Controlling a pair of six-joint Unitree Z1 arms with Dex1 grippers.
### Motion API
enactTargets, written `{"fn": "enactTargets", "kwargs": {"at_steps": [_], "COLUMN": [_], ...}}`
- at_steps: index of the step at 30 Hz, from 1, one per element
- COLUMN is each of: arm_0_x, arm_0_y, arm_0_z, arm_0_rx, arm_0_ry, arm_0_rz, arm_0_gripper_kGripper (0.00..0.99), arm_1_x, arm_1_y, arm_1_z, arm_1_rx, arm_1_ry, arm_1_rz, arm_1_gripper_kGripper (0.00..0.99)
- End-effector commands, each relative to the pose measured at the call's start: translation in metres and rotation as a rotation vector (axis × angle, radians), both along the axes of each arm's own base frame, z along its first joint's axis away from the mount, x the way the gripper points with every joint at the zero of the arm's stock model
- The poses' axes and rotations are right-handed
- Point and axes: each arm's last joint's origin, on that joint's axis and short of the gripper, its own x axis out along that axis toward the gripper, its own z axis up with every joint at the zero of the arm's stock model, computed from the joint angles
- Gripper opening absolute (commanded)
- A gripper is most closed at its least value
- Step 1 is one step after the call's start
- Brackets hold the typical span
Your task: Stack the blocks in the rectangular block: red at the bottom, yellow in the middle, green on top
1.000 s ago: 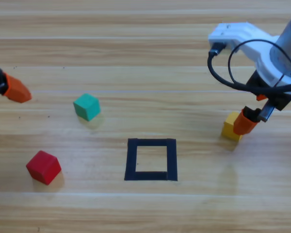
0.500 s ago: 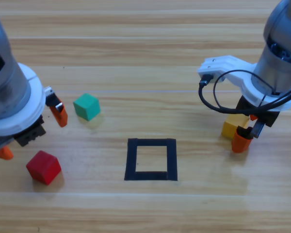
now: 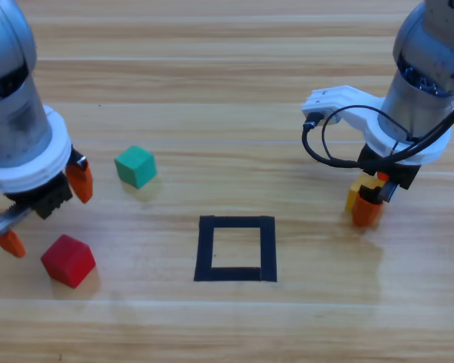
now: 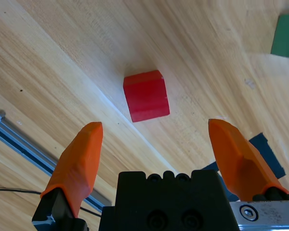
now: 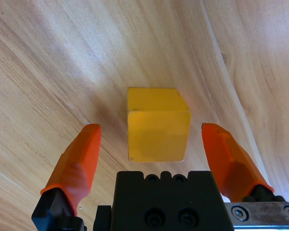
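Red cube [image 3: 68, 260] sits left, green cube [image 3: 135, 165] above it, yellow cube [image 5: 157, 124] right, black tape square [image 3: 236, 248] centre.

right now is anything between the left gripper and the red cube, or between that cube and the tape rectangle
Nothing visible. The left gripper hangs open over the red cube, with only bare wood between. From the cube to the tape rectangle the wood is bare; the green cube sits off to the side.

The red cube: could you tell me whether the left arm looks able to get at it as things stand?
Probably yes. The left gripper hangs open just above the red cube, and nothing lies between them; the green cube stands well aside.
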Motion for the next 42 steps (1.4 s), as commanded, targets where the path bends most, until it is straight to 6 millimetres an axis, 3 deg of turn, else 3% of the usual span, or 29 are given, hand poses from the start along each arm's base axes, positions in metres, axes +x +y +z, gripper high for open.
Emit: {"fn": "enactTargets", "kwargs": {"at_steps": [1, 3, 7, 10, 15, 19, 24, 31, 37, 40, 42], "arm_0_x": [0.012, 0.01, 0.005, 0.005, 0.007, 0.011, 0.013, 0.013, 0.015, 0.019, 0.022], "arm_0_y": [0.02, 0.023, 0.027, 0.027, 0.025, 0.023, 0.021, 0.021, 0.019, 0.016, 0.014], "arm_0_z": [-0.028, -0.035, -0.056, -0.063, -0.068, -0.072, -0.079, -0.087, -0.096, -0.105, -0.108], "arm_0_rx": [-0.02, -0.032, -0.053, -0.053, -0.053, -0.053, -0.052, -0.048, -0.046, -0.046, -0.036], "arm_0_ry": [0.073, 0.081, 0.1, 0.103, 0.1, 0.099, 0.101, 0.105, 0.112, 0.13, 0.141], "arm_0_rz": [0.086, 0.093, 0.098, 0.1, 0.097, 0.094, 0.094, 0.085, 0.05, 0.029, 0.005], "arm_0_gripper_kGripper": [0.933, 0.934, 0.96, 0.979, 0.976, 0.966, 0.948, 0.897, 0.765, 0.759, 0.657], "arm_1_x": [0.016, 0.016, 0.016, 0.014, 0.01, 0.008, 0.006, -0.012, -0.028, -0.037, -0.045], "arm_1_y": [-0.003, -0.003, -0.003, -0.004, -0.008, -0.013, -0.013, -0.025, -0.029, -0.031, -0.032], "arm_1_z": [-0.032, -0.034, -0.036, -0.036, -0.023, -0.004, 0.006, 0.032, 0.047, 0.054, 0.061], "arm_1_rx": [-0.014, -0.016, -0.021, -0.029, -0.028, 0.012, 0.107, 0.119, 0.072, 0.079, 0.094], "arm_1_ry": [0.058, 0.061, 0.068, 0.068, 0.045, 0.022, 0.075, 0.063, 0.051, 0.049, 0.045], "arm_1_rz": [-0.012, -0.01, -0.007, -0.008, -0.032, -0.104, -0.241, -0.477, -0.689, -0.736, -0.763], "arm_1_gripper_kGripper": [0.795, 0.716, 0.399, 0.216, 0.026, 0.026, 0.026, 0.029, 0.078, 0.078, 0.078]}}
